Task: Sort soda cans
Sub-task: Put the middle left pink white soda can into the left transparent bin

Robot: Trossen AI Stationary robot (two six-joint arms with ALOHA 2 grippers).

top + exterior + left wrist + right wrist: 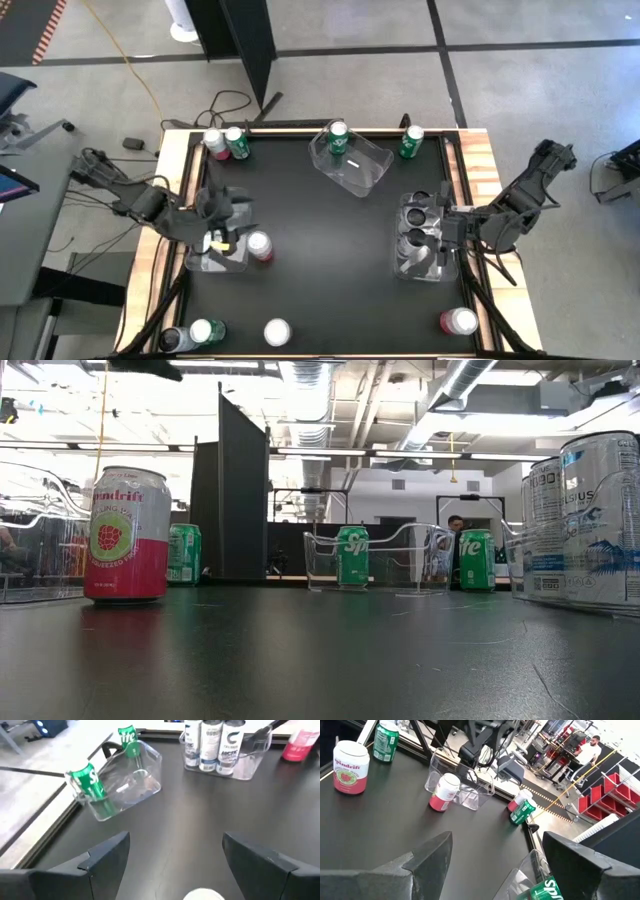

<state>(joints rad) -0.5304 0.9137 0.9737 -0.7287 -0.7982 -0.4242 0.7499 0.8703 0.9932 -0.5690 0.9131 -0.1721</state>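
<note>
Bright overhead ceiling lights, glare on the black table (320, 660).

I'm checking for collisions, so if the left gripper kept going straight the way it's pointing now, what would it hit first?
The left gripper is open, facing a white-topped can close in front on the black table. Straight on, it would hit that can first, before the bin of silver-grey cans on the far side; the tilted clear bin with a green can lies off to one side. Depth is uncertain.

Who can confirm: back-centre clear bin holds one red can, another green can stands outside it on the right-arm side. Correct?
One thing is wrong: the can in the back-centre clear bin is green, not red. The high view shows this, and the low view agrees. The rest holds: the other green can stands outside the bin on the right-arm side.
</note>
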